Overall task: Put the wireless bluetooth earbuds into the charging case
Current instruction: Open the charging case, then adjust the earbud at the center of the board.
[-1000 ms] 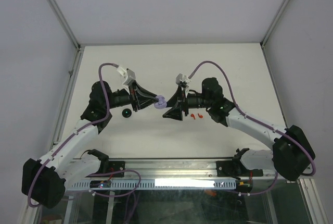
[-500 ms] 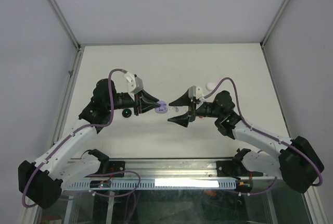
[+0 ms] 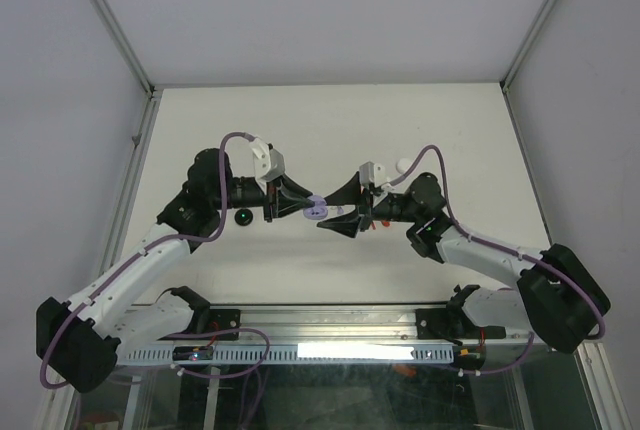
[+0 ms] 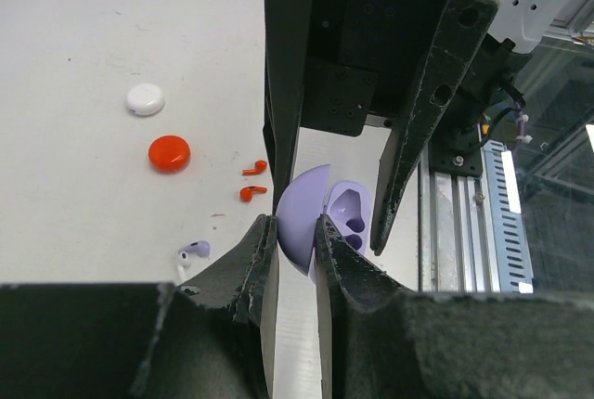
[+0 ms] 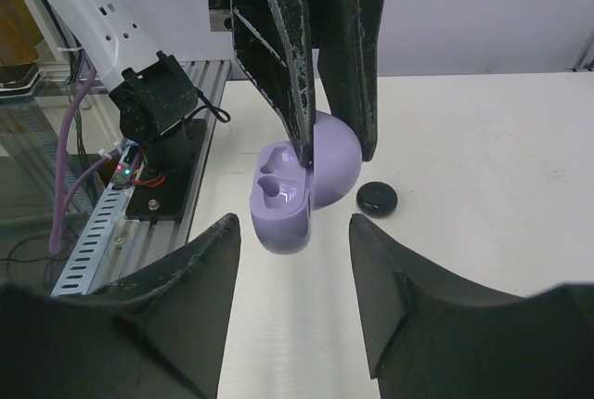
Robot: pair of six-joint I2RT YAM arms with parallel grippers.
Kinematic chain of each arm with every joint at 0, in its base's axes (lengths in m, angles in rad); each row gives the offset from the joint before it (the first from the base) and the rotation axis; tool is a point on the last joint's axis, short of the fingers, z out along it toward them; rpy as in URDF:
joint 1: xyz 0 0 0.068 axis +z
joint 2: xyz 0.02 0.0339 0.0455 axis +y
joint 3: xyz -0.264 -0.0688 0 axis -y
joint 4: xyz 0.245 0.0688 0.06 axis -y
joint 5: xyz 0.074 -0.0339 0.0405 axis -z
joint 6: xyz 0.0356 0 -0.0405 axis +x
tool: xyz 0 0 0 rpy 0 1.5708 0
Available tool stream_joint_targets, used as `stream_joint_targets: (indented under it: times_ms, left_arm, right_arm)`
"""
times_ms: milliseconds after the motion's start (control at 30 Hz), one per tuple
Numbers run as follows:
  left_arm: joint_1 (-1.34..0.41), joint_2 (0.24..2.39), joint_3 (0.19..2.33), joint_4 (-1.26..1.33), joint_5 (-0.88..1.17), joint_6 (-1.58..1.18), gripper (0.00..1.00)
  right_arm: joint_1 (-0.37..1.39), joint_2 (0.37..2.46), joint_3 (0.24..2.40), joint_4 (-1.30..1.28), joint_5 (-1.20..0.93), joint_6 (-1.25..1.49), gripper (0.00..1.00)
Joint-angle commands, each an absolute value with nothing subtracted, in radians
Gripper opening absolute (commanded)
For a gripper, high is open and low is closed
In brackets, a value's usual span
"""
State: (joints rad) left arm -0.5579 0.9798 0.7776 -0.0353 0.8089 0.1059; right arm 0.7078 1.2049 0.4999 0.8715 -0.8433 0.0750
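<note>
Top view, step: the left gripper (image 3: pixel 308 207) holds the lavender case (image 3: pixel 314 209) above mid-table, its open side turned to 3 o'clock toward the right gripper (image 3: pixel 330 222). I judge this a presenting step, with no bud loaded yet.
Top view, surroundings: a black case (image 3: pixel 242 217) lies on the table (image 3: pixel 450 120) at 9 o'clock of the held case. A white case (image 3: pixel 402 164) lies at 1 o'clock of the right gripper.
Left wrist view, grip: the left fingers are pinched narrow on the domed lid. The right fingers stand wide on either side of the case; whether they touch it cannot be told.
Left wrist view, earbuds: a lavender earbud (image 4: pixel 193 250) lies on the table at 9 o'clock of the case. Two red earbuds (image 4: pixel 251 193) lie at 10 o'clock, with a red case (image 4: pixel 169 153) beyond them.
Right wrist view, fingers: the right jaws are wide apart with the held case between them.
Right wrist view, case: a smooth, slightly glossy plastic shell with a rounded dome lid. The hinged tray has two moulded wells, both empty.
Earbud shape: tiny, comma-like and stemmed, so likely slippery and easy to flick away.
Next move: the right gripper probably has to close on the case and take it from the left gripper. An earbud's stem then has to be lined up with a well.
</note>
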Motion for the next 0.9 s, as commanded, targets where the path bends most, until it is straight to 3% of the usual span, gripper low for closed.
stream_joint_targets:
  times_ms: [0, 233, 333, 467, 600, 867]
  left_arm:
    - [-0.575, 0.984, 0.815, 0.016, 0.801, 0.135, 0.05]
    - [-0.58, 0.993, 0.809, 0.029, 0.796, 0.13, 0.06]
    - [-0.581, 0.992, 0.806, 0.035, 0.785, 0.125, 0.1]
    - [-0.58, 0.972, 0.794, 0.037, 0.737, 0.125, 0.23]
    - [-0.581, 0.948, 0.775, 0.04, 0.669, 0.117, 0.47]
    - [-0.581, 0.955, 0.743, 0.047, 0.403, -0.007, 0.55]
  right_arm:
    - [0.715, 1.212, 0.538, 0.99, -0.864, 0.109, 0.52]
    - [0.715, 1.22, 0.537, 0.99, -0.877, 0.116, 0.41]
    - [0.715, 1.225, 0.535, 0.983, -0.881, 0.115, 0.3]
    - [0.71, 1.223, 0.523, 0.968, -0.877, 0.109, 0.14]
    - [0.694, 1.2, 0.498, 0.953, -0.854, 0.103, 0.08]
    - [0.674, 1.071, 0.426, 0.789, -0.611, -0.029, 0.06]
